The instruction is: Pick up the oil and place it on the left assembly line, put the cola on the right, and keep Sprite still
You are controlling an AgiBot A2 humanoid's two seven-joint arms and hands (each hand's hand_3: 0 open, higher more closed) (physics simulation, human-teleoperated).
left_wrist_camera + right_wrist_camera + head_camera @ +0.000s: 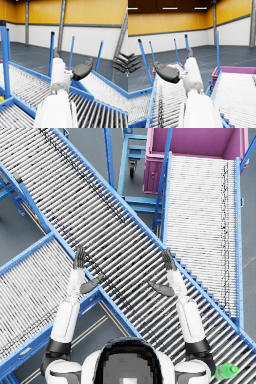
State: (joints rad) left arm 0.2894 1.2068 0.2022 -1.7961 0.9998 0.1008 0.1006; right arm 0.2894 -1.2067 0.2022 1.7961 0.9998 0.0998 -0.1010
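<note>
We've got both hands hovering over the middle conveyor (115, 228), the long roller track that runs diagonally from the far left corner down to the near right. The left hand (80, 273) is just inside that track's left blue rail (60, 240), with its fingers spread, its thumb out to the side and nothing in it. The right hand (170, 275) mirrors it near the right rail, also spread and holding nothing. The rollers between the two hands are bare, so there's room to move there.

The left conveyor (25, 288) butts up against the left rail. The right conveyor (200, 218) runs straight away from us on the other side, and a pink bin (200, 140) sits at its far end.

The only task item we can spot is a green bottle (227, 371) at the near right end of the middle conveyor, right by the right shoulder. It's bright green with a green cap, but it's too small for us to tell whether it's upright or lying down.
</note>
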